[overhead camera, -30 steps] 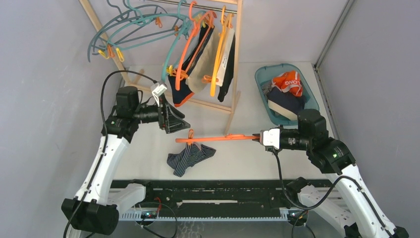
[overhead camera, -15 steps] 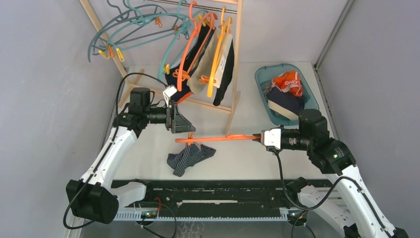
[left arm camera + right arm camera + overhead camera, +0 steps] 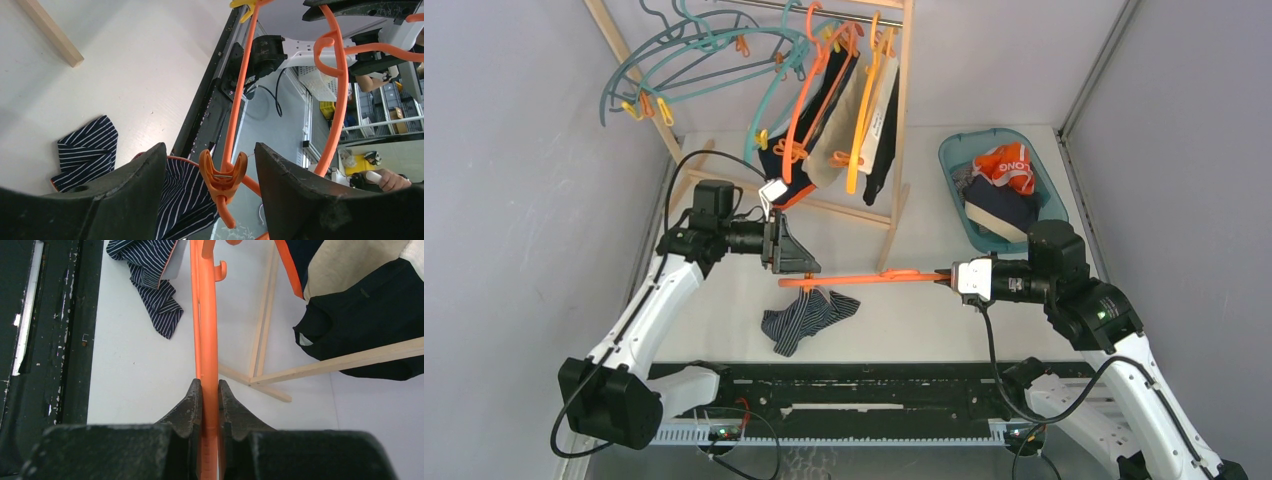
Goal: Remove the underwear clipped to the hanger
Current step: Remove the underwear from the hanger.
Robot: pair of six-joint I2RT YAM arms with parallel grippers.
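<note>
My right gripper (image 3: 209, 386) pinches the hanger (image 3: 864, 279); left gripper (image 3: 796, 262) stands open around its clip (image 3: 222, 175), striped briefs (image 3: 807, 318) just below, rack (image 3: 900, 120) beyond.

Left arm (image 3: 646, 312) up off its base, bent inward at the elbow, wrist level. Left gripper (image 3: 802, 264) points right, its 2 jaws spread well apart. Right arm (image 3: 1114, 330) folded at the elbow, forearm reaching left. Right gripper (image 3: 946, 277) lies horizontal, 2 jaws pinched tight on the thin bar of the orange hanger (image 3: 209, 340). The 2 grippers face each other, apart.
</note>
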